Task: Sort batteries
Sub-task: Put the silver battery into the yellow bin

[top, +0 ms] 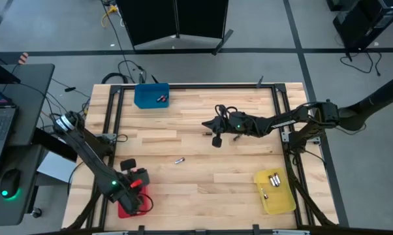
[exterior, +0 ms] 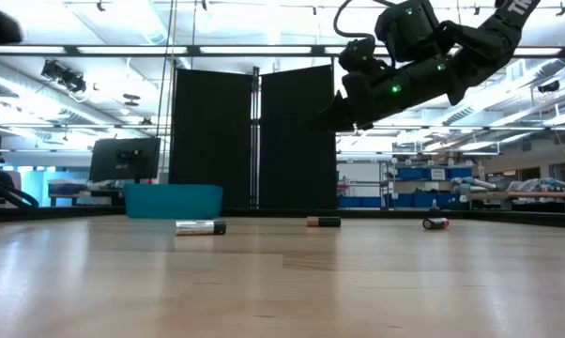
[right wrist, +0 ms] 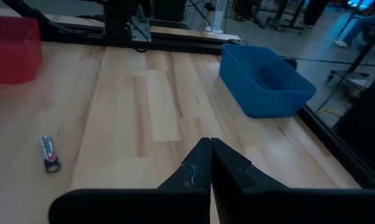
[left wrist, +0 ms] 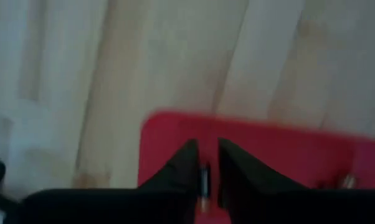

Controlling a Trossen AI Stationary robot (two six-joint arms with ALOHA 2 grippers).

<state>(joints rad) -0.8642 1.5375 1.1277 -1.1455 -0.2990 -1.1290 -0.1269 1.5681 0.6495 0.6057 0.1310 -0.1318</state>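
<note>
My left gripper point(top: 135, 188) hangs over the red tray point(top: 123, 210) at the table's near left corner, nearly shut and holding nothing. A thin silvery battery point(left wrist: 204, 182) and another cell point(left wrist: 347, 181) lie in that tray point(left wrist: 275, 149). My right gripper point(top: 217, 138) is shut, holds nothing, and hovers high above the table's middle point(exterior: 358, 105). Loose batteries lie on the wood: one silvery with a dark end point(top: 179, 160) point(right wrist: 49, 154) point(exterior: 200, 226), one copper-banded point(exterior: 323, 222), and one short point(exterior: 436, 223). The blue tray point(top: 151, 96) and the yellow tray point(top: 275, 191) each hold batteries. My left gripper doesn't hold the thin battery seen between its two fingers point(left wrist: 184, 171). The cell seen through the narrow gap lies on the red tray's floor, below the fingers.
The blue tray point(right wrist: 265, 78) sits at the far left of the table and the yellow tray at the near right. Black frame rails run along the table's left, right and far edges. Bare wood spreads between the trays around the loose cells.
</note>
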